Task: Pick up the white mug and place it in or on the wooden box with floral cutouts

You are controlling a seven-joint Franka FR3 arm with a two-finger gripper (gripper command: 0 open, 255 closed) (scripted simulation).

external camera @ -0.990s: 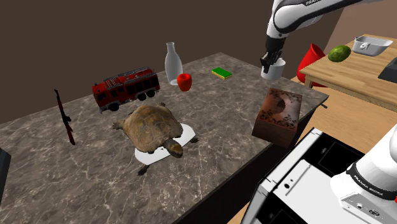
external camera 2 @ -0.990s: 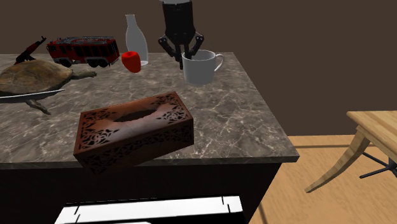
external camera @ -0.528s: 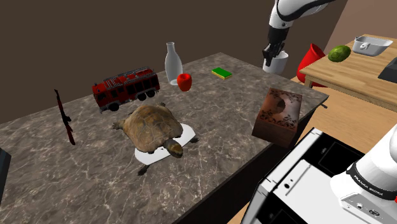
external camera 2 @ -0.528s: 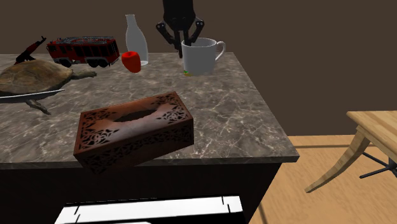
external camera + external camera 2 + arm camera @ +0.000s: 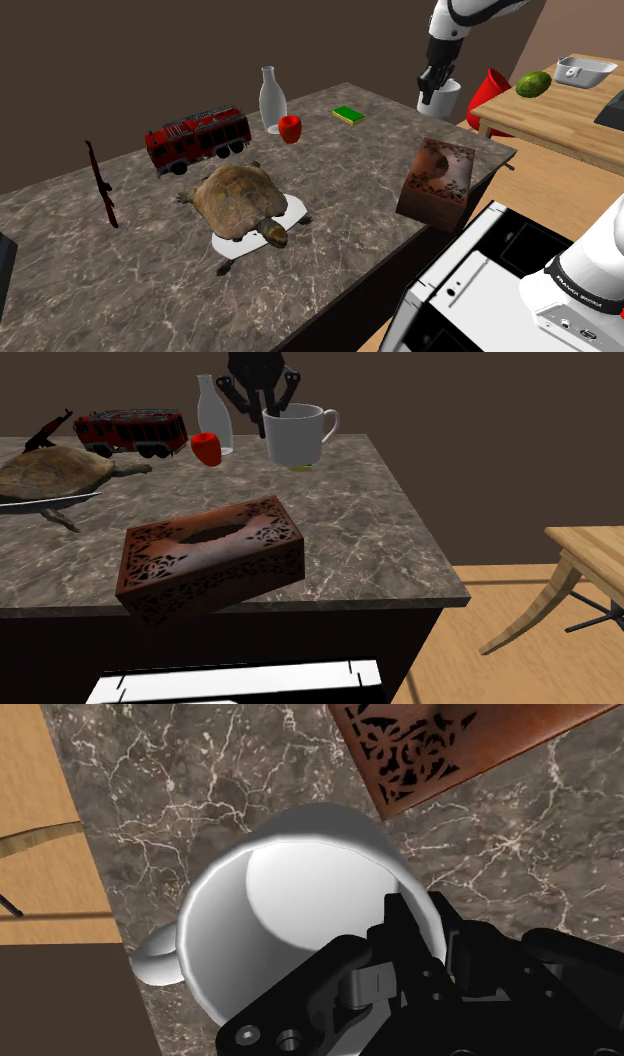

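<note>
The white mug hangs in the air above the far end of the marble counter, handle toward the second exterior view's right. My black gripper is shut on its rim, one finger inside the cup and one outside. In the shoulder view the mug hangs under the gripper at the counter's far right. In the wrist view the mug is clasped by the gripper. The brown wooden box with floral cutouts lies on the counter's near edge.
A turtle on a white plate, a red fire truck, a pale bottle, a red fruit, a green sponge and a toy rifle stand on the counter. A wooden table lies beyond.
The mug has left the counter: the gripper carried it upward and toward the second exterior view's left. The box and other things have not moved.
</note>
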